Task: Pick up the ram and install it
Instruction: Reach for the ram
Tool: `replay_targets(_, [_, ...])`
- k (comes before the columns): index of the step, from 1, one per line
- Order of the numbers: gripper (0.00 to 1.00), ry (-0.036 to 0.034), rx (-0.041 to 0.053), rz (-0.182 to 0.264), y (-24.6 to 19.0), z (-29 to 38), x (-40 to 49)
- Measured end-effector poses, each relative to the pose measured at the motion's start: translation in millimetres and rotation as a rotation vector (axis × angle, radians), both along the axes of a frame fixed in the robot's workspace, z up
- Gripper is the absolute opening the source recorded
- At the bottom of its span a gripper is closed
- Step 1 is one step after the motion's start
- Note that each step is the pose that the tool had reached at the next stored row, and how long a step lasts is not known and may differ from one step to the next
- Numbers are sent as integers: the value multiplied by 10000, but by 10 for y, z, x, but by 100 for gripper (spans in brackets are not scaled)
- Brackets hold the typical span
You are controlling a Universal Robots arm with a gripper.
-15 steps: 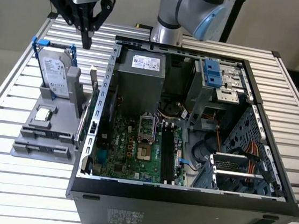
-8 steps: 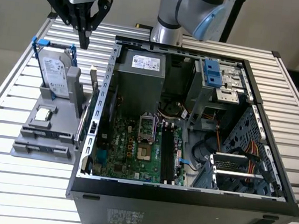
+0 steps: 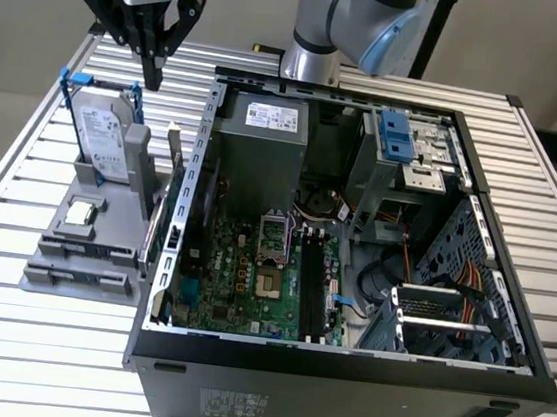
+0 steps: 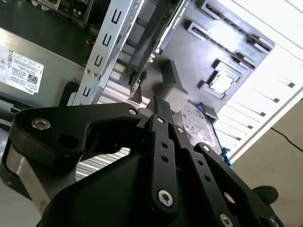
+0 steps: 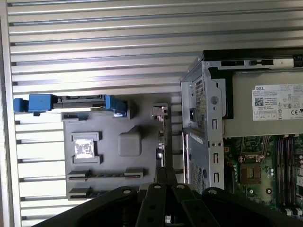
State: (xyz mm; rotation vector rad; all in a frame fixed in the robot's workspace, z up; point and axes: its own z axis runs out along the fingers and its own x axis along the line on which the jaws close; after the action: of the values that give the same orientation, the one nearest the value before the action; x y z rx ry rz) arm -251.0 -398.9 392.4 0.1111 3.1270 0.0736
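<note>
My gripper (image 3: 154,79) hangs above the right side of the grey parts holder (image 3: 53,243), near the standing green card. Both wrist views show the black fingertips (image 4: 158,108) (image 5: 165,174) pressed together with nothing between them, so the gripper is shut and empty. I cannot make out the ram; it is hidden or out of view. The holder's two long slots (image 5: 105,174) lie near the gripper in the first wrist view. The green motherboard (image 3: 251,276) with its black memory slots (image 3: 310,283) lies inside the open computer case (image 3: 341,367).
A green card (image 3: 166,196) stands on edge between the holder and the case wall. A small square chip (image 3: 81,212) rests in the holder. The grey power supply (image 3: 256,156) and blue drive cage (image 3: 395,136) fill the back of the case. The slatted metal table (image 3: 2,338) surrounds everything.
</note>
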Motion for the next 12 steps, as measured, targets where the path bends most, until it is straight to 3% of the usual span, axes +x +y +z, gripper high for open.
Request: replay_targets(12, [0, 30, 0, 0, 0, -1, -69])
